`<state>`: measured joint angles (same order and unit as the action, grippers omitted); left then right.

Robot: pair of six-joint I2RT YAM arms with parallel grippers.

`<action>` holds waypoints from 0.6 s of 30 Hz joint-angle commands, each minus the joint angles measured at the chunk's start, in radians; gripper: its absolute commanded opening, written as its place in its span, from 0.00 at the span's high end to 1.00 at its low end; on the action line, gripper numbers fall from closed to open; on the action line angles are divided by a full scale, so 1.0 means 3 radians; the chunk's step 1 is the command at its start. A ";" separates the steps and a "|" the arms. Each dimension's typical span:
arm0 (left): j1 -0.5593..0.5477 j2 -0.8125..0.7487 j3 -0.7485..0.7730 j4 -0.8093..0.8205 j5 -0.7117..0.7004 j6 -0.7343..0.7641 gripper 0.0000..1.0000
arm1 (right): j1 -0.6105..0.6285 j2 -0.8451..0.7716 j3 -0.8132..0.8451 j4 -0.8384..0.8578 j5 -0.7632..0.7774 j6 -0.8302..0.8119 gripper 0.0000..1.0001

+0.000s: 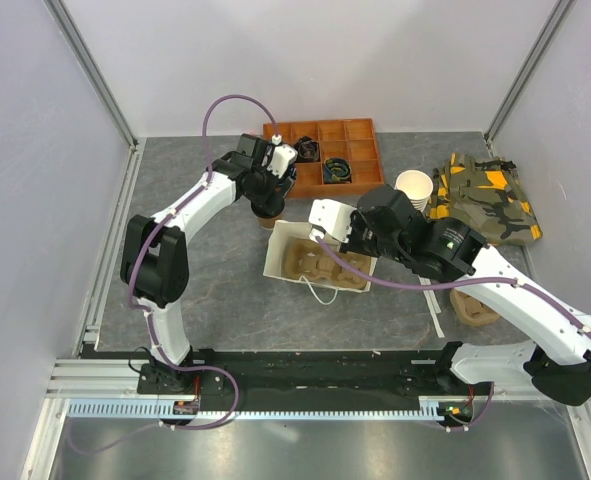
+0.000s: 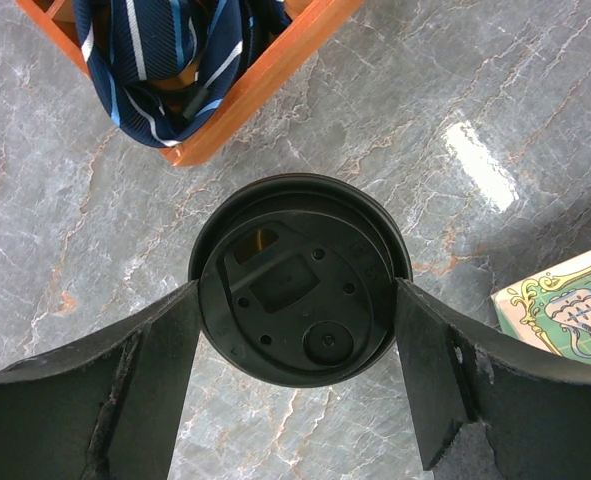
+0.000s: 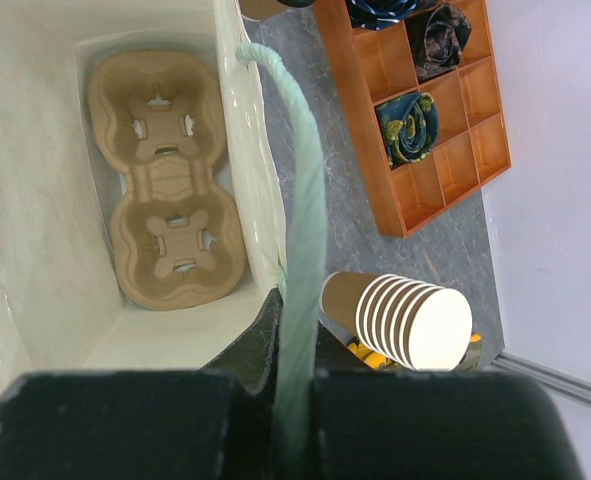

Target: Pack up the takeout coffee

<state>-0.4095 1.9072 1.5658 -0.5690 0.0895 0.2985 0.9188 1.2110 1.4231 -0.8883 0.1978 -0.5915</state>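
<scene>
- The left gripper (image 2: 297, 300) hangs over the far part of the table (image 2: 475, 80), left of the middle. Its fingers (image 2: 145, 390) are spread wide, one tip at each side of a black lid, right at its rim. I cannot tell whether they press on it.
- The coffee cup (image 2: 300, 270) stands upright on the table between those fingers, just beside the near-left corner of an orange divided box (image 2: 275, 75).
- A rolled striped tie (image 2: 155, 60) sits in that corner compartment.
- A white paper bag (image 3: 240, 150) stands open near the middle of the table, with a brown pulp cup tray (image 3: 170, 190) flat on its bottom.
- The right gripper (image 3: 293, 350) has its fingers pressed together on the bag's pale green cord handle (image 3: 300, 200).
- A stack of lidless paper cups (image 3: 405, 320) stands right of the bag.
- A camouflage cloth (image 1: 480, 200) lies by the right edge.
</scene>
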 commanded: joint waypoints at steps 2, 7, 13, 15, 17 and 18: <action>-0.0021 -0.0012 -0.0106 0.0030 -0.0012 0.0145 0.17 | 0.0000 -0.0038 0.0099 0.0021 0.0072 0.0003 1.00; -0.0026 -0.0007 -0.0137 0.0030 -0.0068 0.0176 0.18 | 0.0005 -0.0048 0.0088 0.0021 0.0072 -0.0002 1.00; -0.0026 -0.0032 -0.0142 0.0020 -0.0109 0.0186 0.24 | -0.0005 -0.0059 0.0083 0.0021 0.0072 -0.0002 1.00; -0.0021 -0.0073 -0.0142 0.0000 -0.0104 0.0196 0.27 | -0.0005 -0.0059 0.0094 0.0021 0.0077 -0.0012 1.00; -0.0011 -0.0109 -0.0157 -0.0016 -0.0094 0.0201 0.32 | -0.0005 -0.0064 0.0099 0.0021 0.0087 -0.0017 1.00; -0.0005 -0.0159 -0.0162 -0.0031 -0.0089 0.0201 0.34 | -0.0005 -0.0064 0.0099 0.0026 0.0082 -0.0017 1.00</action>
<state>-0.4179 1.8988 1.5444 -0.5468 0.0887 0.3077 0.9188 1.2110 1.4231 -0.8913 0.1989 -0.5949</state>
